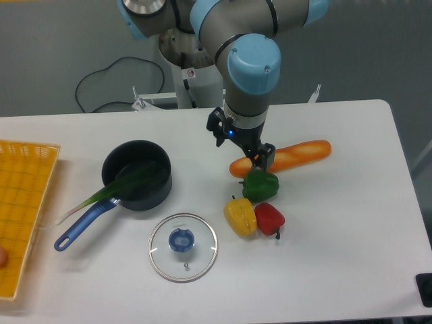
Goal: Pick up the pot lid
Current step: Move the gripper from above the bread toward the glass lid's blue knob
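- gripper at centre, fingers well apart
- baguette beside it, rightward
- below: green pepper, yellow pepper, red pepper
- lid flat, lower left of centre
- black pot at left, leek in it
- white table, yellow crate far left, cable behind
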